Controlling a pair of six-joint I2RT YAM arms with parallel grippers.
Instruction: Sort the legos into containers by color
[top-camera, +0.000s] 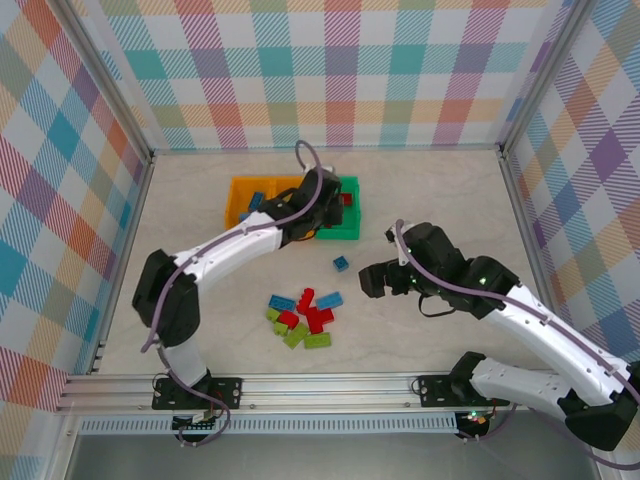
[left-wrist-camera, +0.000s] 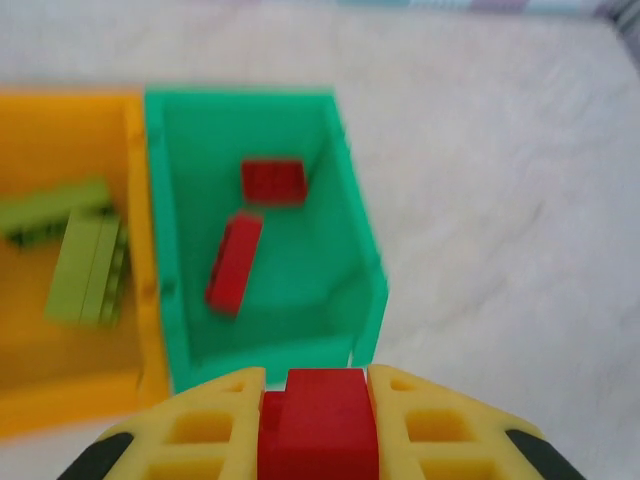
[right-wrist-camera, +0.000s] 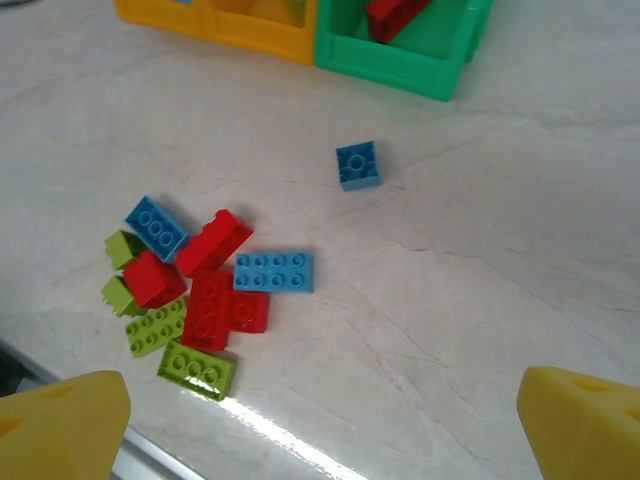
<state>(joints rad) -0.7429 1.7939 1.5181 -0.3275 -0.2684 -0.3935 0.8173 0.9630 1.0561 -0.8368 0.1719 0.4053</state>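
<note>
My left gripper (left-wrist-camera: 317, 382) is shut on a red lego (left-wrist-camera: 318, 430) and hangs over the near wall of the green container (left-wrist-camera: 362, 250). Two red legos (left-wrist-camera: 273, 182) lie inside that container. Beside it, an orange container (left-wrist-camera: 60, 340) holds lime green legos (left-wrist-camera: 85, 260). From above, the left gripper (top-camera: 316, 203) sits over the containers, and the leftmost orange container (top-camera: 237, 205) holds blue legos. My right gripper (right-wrist-camera: 320, 430) is open with nothing between its fingers, hovering (top-camera: 374, 281) right of a pile of red, blue and green legos (right-wrist-camera: 205, 290). One blue lego (right-wrist-camera: 357, 165) lies apart.
The pile (top-camera: 300, 318) lies close to the table's near edge, by the metal rail (top-camera: 300, 385). The lone blue lego (top-camera: 342, 263) sits between the pile and the green container (top-camera: 350, 228). Checkered walls close off the left, back and right sides.
</note>
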